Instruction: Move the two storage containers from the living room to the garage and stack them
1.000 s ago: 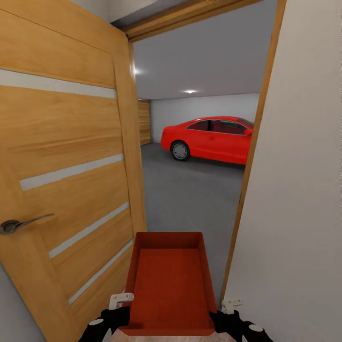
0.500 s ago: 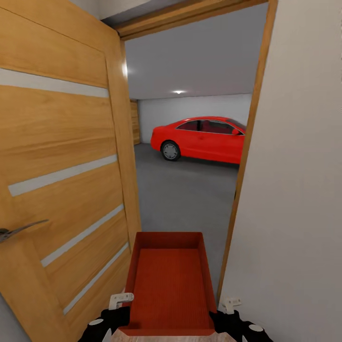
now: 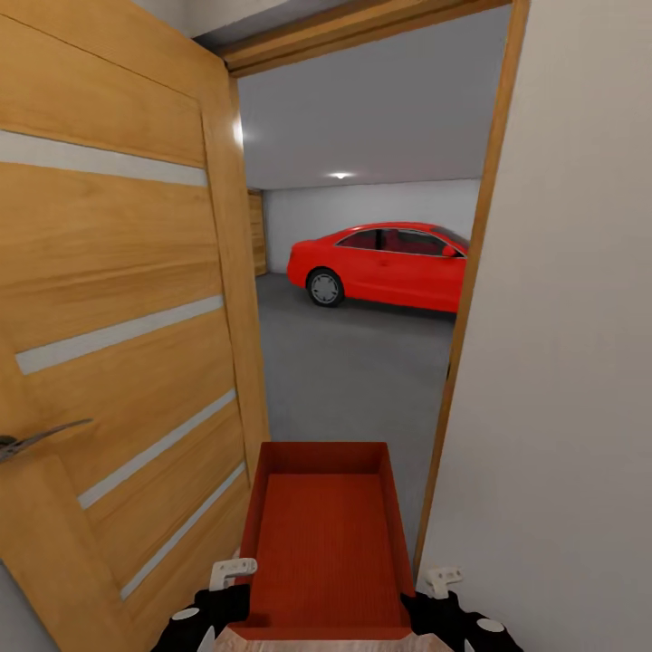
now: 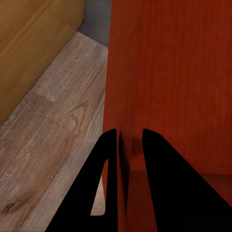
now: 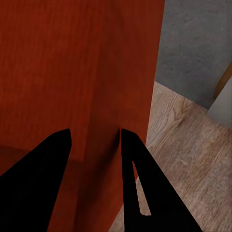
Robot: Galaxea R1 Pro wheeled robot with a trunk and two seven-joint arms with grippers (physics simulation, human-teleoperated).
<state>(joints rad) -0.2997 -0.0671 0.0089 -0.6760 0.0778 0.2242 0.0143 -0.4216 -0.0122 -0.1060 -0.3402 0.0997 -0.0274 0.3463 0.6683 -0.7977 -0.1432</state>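
One storage container, an orange-red open bin, is held low in front of me, its long side pointing into the doorway. My left gripper grips its left wall and my right gripper its right wall. In the left wrist view the left gripper has its black fingers shut across the container wall. The right wrist view has the right gripper closed over the other wall. Through the doorway lies the garage with its dark grey floor.
An open orange-brown wooden door with a lever handle stands close on the left. The door frame and a pale wall close in on the right. A red car is parked at the garage's far side. Light wood planks lie under the bin.
The whole view shifted left between a second ago and half a second ago, so the camera moved. Since then nothing has visibly changed. The container stays held the same way.
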